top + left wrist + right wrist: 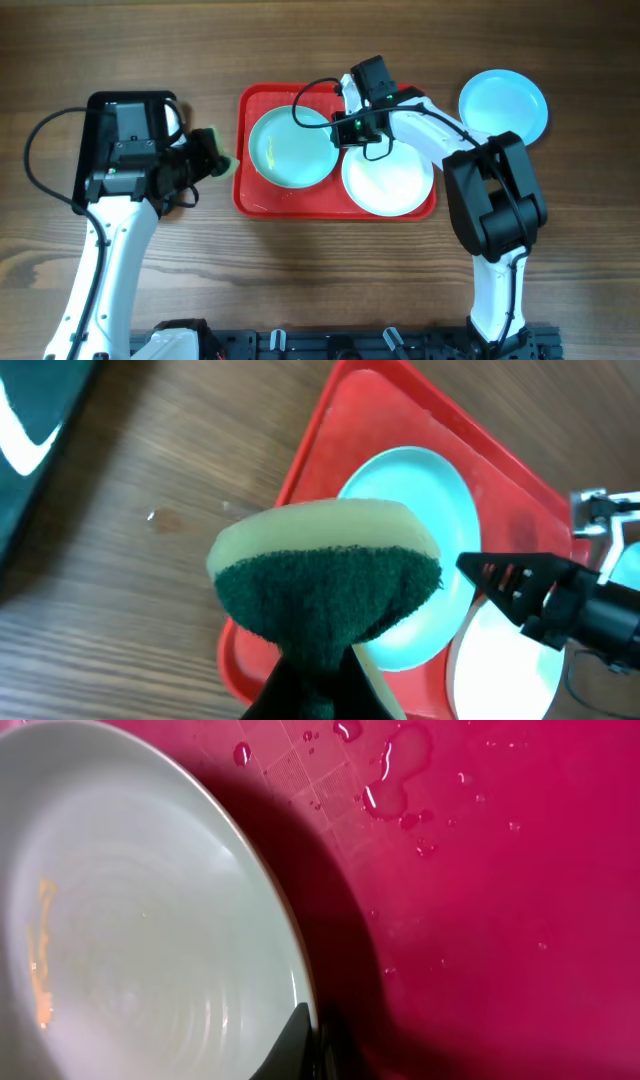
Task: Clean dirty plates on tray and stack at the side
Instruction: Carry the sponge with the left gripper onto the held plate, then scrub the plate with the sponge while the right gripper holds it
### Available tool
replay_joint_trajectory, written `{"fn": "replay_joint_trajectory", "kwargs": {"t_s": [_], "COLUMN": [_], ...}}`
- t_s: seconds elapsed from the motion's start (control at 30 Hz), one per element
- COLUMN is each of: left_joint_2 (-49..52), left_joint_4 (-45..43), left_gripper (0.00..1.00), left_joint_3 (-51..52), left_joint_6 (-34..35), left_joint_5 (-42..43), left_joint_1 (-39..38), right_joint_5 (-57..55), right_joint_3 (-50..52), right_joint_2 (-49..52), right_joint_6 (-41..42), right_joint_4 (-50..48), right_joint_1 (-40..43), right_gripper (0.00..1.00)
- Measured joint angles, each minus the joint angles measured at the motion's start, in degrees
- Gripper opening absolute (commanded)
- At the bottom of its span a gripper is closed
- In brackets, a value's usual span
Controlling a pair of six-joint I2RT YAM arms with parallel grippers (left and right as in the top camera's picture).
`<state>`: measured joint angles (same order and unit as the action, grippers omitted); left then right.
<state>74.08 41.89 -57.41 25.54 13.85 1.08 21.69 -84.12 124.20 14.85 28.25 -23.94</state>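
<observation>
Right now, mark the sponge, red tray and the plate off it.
sponge (330,595): left wrist view, green scrub face.
red tray (258,100): overhead view, bare top-left corner.
plate off the tray (503,105): overhead view, centre.

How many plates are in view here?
3. Left plate and middle plate lie on the tray; the third plate sits on the table right of it. None looks hidden.

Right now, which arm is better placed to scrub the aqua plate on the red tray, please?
Left: the left tool holds the yellow-and-green sponge beside the red rectangular plastic tray, near the round aqua plate; the right tool carries no sponge.
</observation>
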Motion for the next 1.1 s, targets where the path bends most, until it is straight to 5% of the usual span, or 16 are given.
{"fn": "replay_joint_trajectory", "kwargs": {"t_s": [0.33,1.1], "left_joint_2": [8.5,26.6], "left_joint_4": [-6.6,-19.5], "left_gripper": [0.04,0.04], "left_joint_3": [0.0,0.0], "left_joint_6": [1.3,4.8], "left_joint_5": [0.2,0.2], "left_joint_1": [-8.3,-18.0], "right_joint_5": [-16.7,-18.3], "right_joint_3": [-0.2,-0.2], "right_joint_2": [-3.2,-4.2], "right_joint_6": [-1.5,-1.0], "right_joint_4": [2.7,3.9], "right_joint_1": [-8.0,-9.8], "right_gripper": [0.04,0.04]}}
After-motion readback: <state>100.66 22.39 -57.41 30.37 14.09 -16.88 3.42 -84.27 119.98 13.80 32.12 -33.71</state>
